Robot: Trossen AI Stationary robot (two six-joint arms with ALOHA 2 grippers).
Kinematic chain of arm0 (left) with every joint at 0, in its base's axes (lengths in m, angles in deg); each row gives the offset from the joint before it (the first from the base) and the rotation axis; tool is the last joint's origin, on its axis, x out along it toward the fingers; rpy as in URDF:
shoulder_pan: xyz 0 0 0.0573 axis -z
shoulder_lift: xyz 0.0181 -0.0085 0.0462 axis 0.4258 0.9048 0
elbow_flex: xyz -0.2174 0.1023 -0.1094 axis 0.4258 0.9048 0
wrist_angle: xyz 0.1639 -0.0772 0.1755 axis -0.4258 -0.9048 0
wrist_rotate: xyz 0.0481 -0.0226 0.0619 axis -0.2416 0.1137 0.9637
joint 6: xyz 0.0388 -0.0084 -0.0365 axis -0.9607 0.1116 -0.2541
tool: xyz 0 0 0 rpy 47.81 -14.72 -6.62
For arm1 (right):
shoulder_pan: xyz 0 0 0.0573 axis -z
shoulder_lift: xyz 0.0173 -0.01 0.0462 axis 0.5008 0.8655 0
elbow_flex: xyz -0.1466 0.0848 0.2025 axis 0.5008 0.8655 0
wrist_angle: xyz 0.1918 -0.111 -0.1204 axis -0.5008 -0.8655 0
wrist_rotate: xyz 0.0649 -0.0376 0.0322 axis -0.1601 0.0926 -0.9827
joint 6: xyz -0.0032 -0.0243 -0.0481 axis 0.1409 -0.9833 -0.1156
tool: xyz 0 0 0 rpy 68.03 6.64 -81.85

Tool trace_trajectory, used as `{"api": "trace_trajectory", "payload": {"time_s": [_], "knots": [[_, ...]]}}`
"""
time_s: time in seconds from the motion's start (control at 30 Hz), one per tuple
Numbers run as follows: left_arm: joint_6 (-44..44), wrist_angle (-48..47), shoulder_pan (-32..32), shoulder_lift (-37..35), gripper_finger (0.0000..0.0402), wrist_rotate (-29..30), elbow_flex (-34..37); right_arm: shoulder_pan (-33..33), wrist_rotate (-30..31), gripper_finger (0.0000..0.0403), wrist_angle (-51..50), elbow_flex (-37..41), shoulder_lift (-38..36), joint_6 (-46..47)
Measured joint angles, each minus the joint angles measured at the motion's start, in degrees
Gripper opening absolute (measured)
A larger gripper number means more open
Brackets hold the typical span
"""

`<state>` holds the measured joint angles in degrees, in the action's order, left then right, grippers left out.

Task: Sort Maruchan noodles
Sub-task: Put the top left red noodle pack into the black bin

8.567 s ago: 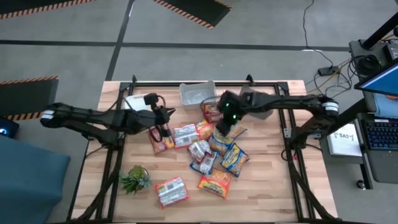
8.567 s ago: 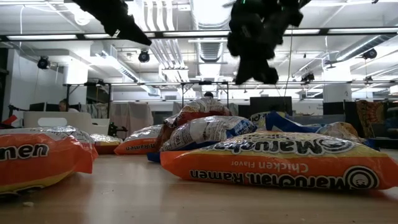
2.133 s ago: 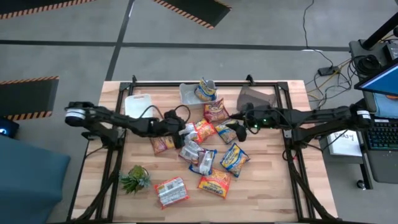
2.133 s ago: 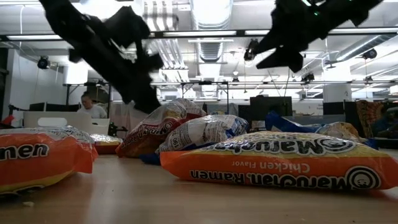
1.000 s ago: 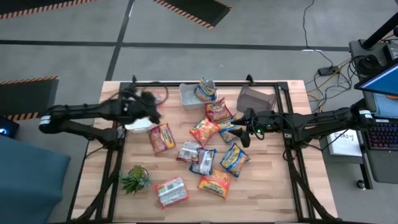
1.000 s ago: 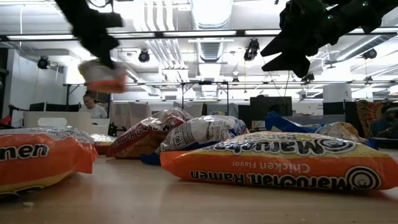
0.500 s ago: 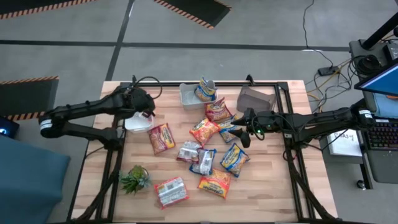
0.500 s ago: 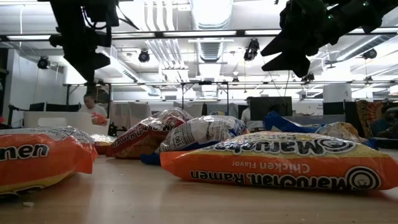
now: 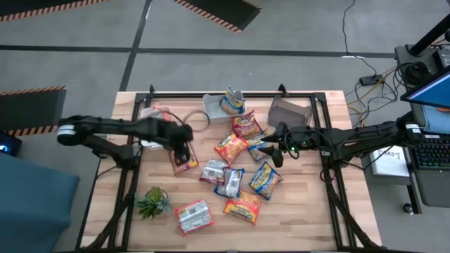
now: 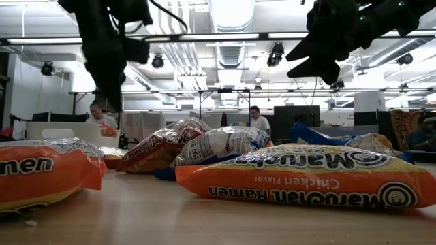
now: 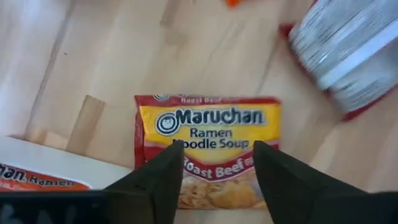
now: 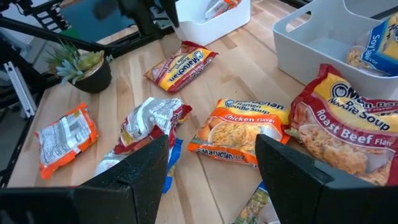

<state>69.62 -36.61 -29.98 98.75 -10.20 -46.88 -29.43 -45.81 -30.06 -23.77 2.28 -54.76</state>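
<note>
We see a light wooden desk (image 9: 302,211) with a black metal frame standing on a grey floor (image 9: 84,28) marked with orange-and-black hazard stripes (image 9: 218,10). Black cables (image 9: 348,39) trail across the floor toward a side stand carrying a keyboard (image 9: 430,151). Looking level across the desk, we find a large open hall with long ceiling lights (image 10: 204,37), exposed ducts (image 10: 228,13), and two people (image 10: 255,121) standing far behind.

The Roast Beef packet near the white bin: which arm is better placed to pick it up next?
Probably the left. Its open gripper hangs right above the Roast Beef packet, while the right gripper waits across the noodle pile.
</note>
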Motion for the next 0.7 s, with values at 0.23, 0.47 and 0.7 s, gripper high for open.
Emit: {"api": "trace_trajectory", "payload": {"time_s": [0.23,0.47,0.7], "knots": [[0.13,0.67,4.03,13.52,0.0241,3.52,0.01,-0.02,-1.41,0.0228,-0.02,0.01,0.02,-0.47],[-2.09,0.50,4.04,24.83,0.0214,-0.03,-0.44,-1.53,-1.57,0.0228,-0.04,0.01,0.02,-0.62],[-5.38,0.47,4.35,24.06,0.0025,-1.54,-2.79,-3.37,-1.53,0.0228,-0.24,0.02,0.02,-0.88]]}}
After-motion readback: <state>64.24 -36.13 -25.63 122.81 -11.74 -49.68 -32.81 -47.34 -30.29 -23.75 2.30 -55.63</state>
